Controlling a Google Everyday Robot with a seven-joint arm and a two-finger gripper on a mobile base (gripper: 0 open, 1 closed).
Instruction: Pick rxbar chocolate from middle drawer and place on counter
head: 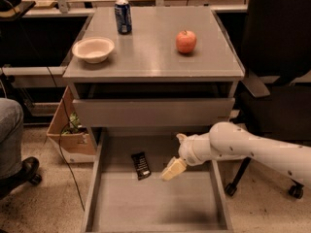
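The rxbar chocolate [141,165], a small black bar, lies flat on the floor of the open middle drawer [155,203], left of centre towards the back. My gripper [173,169], pale yellow at the end of the white arm [243,147], hangs over the drawer floor just right of the bar and does not touch it. It holds nothing that I can see. The counter [155,57] is the grey top of the cabinet above.
On the counter stand a blue soda can [123,16], a white bowl [93,49] and a red apple [186,41]. A shorter drawer with a tall grey front [153,111] sits above. A cardboard box [68,132], a person's leg [9,130] and a black chair [277,62] flank the cabinet.
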